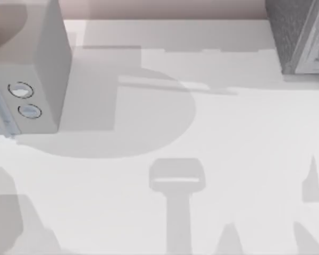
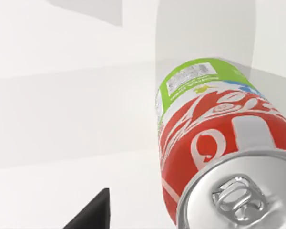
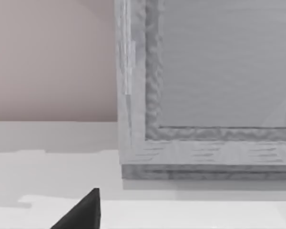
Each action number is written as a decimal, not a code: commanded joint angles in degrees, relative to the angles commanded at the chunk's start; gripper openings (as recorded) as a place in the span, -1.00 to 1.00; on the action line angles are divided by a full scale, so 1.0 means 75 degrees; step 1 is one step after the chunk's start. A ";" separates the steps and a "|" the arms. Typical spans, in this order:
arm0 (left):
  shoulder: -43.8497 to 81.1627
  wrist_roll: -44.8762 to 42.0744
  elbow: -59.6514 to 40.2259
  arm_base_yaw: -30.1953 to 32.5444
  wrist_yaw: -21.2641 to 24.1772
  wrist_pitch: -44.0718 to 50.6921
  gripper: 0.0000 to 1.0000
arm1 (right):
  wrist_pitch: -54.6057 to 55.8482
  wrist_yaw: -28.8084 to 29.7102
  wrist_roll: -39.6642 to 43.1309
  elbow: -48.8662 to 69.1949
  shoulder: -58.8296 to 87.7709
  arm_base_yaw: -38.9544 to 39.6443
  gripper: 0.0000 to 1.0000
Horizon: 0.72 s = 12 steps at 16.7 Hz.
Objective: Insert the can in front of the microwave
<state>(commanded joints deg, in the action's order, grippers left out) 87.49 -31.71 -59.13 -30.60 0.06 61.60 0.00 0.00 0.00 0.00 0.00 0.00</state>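
The can (image 2: 214, 138) looms close in the left wrist view, with a silver top and pull tab, a red body and a lime-green base, on the white table. A black part of my left gripper (image 2: 93, 214) juts in beside the can, with a gap of bare table between them. The microwave (image 1: 42, 53), a smooth light-grey box with two white-ringed dials (image 1: 20, 90), stands at the table's far left in the top view. A black part of my right gripper (image 3: 83, 212) appears in the right wrist view, facing a speckled box.
A darker speckled grey box (image 1: 297, 32) with a pale panel stands at the back right, and it is seen close up in the right wrist view (image 3: 205, 71). The white table (image 1: 202, 133) carries arm shadows along its front. A beige wall runs behind.
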 joint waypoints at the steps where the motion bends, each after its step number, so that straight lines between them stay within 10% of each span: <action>1: 0.0000 0.0000 0.0000 0.0000 0.0000 0.0000 1.00 | 0.0000 0.0000 0.0000 0.0000 0.0000 0.0000 1.00; 12: -0.0207 0.0019 -0.1035 0.0019 0.0000 0.1241 1.00 | 0.0000 0.0000 0.0000 0.0000 0.0000 0.0000 1.00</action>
